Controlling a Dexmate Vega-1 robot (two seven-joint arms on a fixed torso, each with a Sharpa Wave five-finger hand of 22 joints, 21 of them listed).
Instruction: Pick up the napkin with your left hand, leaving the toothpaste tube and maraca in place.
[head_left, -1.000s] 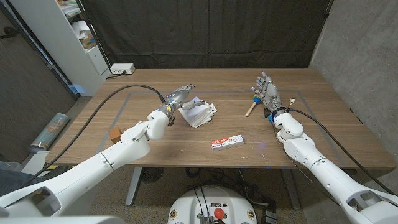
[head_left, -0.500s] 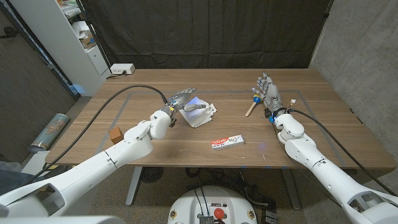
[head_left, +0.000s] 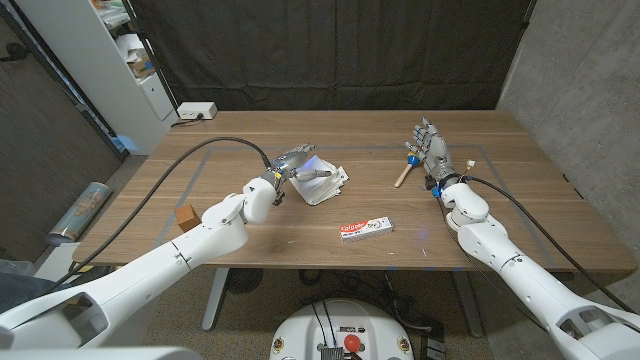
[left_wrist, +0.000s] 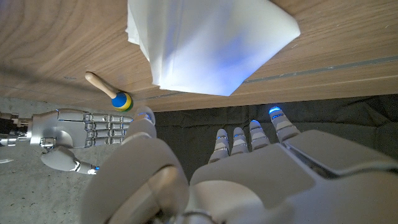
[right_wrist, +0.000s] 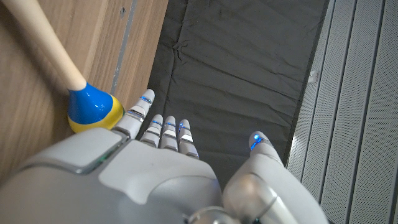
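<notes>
- Dark curtain hangs behind the wooden table (head_left: 250, 235), which carries all three items.
- White napkin (head_left: 322, 184) lies left of the table's middle, a crumpled sheet running roughly from near-left to far-right.
- Left hand (head_left: 297, 161) hovers over the napkin's far-left part, fingers spread and pointing toward table centre; in the left wrist view the napkin (left_wrist: 208, 43) sits just beyond the fingertips (left_wrist: 239, 134), with nothing held.
- Whether any fingertip already touches the cloth is hard to tell from the head view; most likely not.
- Toothpaste tube (head_left: 365, 228) lies near the front edge, well apart from the napkin, on its right.
- Maraca (head_left: 404, 167) rests on the right side, handle pointing toward the robot; the right hand (head_left: 430, 143) stands upright just beside it, fingers apart and empty.
- Coming move turns on this: the napkin is directly under and ahead of the left hand, far nearer than the right, so a short descent and a closing of the fingers should do.
</notes>
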